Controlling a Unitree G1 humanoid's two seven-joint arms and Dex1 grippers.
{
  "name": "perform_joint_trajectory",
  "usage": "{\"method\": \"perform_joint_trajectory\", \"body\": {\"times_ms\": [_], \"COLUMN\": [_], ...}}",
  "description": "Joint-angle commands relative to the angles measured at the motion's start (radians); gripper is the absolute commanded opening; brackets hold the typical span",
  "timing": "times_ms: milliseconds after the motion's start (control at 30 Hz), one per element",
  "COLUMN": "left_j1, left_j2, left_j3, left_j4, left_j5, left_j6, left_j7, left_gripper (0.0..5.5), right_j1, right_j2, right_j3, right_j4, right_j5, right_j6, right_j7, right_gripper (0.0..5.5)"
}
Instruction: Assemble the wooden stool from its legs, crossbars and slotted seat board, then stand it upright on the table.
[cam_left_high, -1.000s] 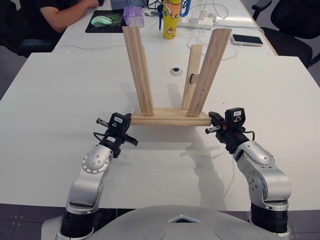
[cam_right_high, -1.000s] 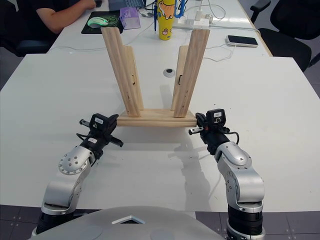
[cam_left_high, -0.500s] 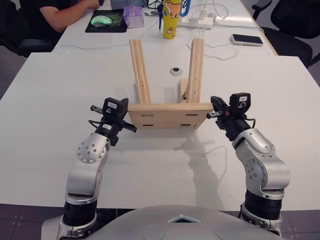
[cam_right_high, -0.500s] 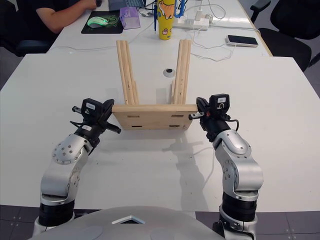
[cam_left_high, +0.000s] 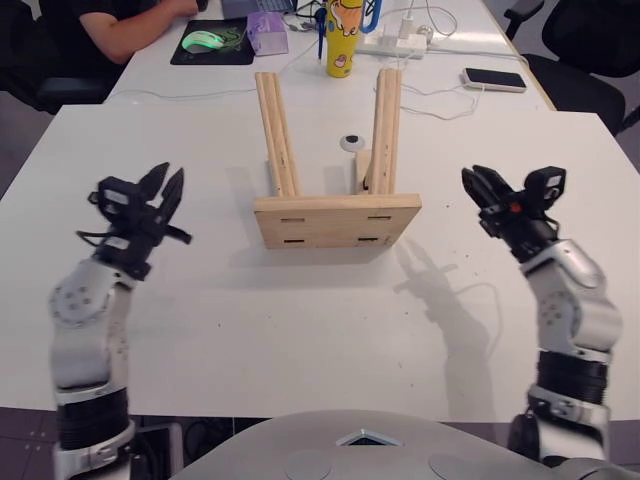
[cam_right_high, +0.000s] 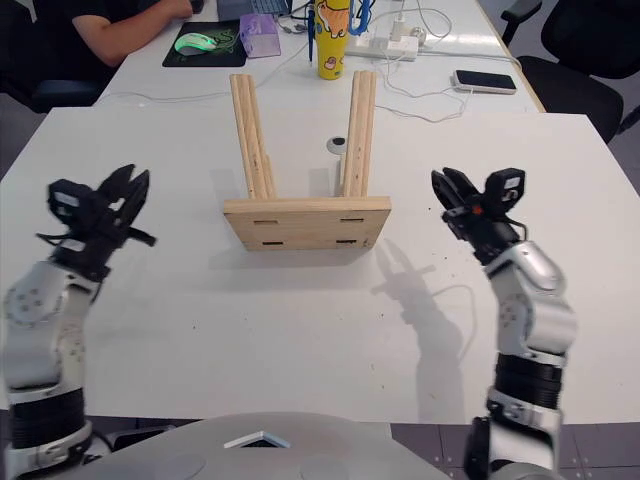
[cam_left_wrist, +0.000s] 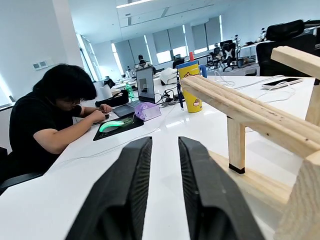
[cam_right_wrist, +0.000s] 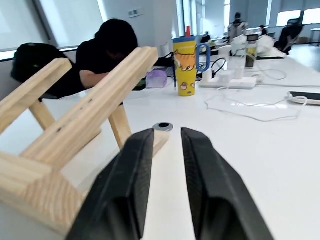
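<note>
Though the stool looks assembled, it lies sideways on the desk, not yet upright, both jaws open and empty.

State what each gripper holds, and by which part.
Nothing. Left gripper and right gripper are open and empty, clear of the pale wooden stool on its side.

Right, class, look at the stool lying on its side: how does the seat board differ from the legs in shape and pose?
Shape: the seat board is a broad flat panel with small dark slots in its face, while the legs are long narrow bars.
Pose: the seat board stands on its edge on the table, face toward the robot, while the legs run away from the robot toward the far side.
Both are pale wood and are joined together.
</note>
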Motion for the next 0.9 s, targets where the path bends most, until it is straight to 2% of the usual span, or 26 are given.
{"method": "perform_joint_trajectory", "body": {"times_ms": [33,167,300,533,900], "left_j1": [-0.011,-0.089,-0.212,-0.409,-0.546], "left_j2": [0.137,0.224,0.239,0.192,0.139], "left_j3": [0.033,-0.056,-0.174,-0.325,-0.425], "left_j4": [0.142,0.305,0.478,0.730,0.915], "left_j5": [-0.177,-0.195,-0.135,-0.014,0.071], "left_j6": [0.050,0.090,0.058,-0.087,-0.209], "left_j7": [-0.286,-0.476,-0.596,-0.702,-0.798], "left_gripper": [1.61,2.27,2.81,2.81,2.81], "right_j1": [-0.043,-0.127,-0.197,-0.384,-0.516], "right_j2": [-0.185,-0.223,-0.199,-0.135,-0.083], "right_j3": [0.034,0.177,0.261,0.339,0.413], "right_j4": [0.239,0.391,0.508,0.758,0.908], "right_j5": [0.043,-0.043,-0.104,-0.186,-0.258], "right_j6": [0.010,-0.079,-0.167,-0.322,-0.410], "right_j7": [0.338,0.517,0.584,0.634,0.738], "right_gripper": [1.67,2.34,2.91,2.91,2.91]}}
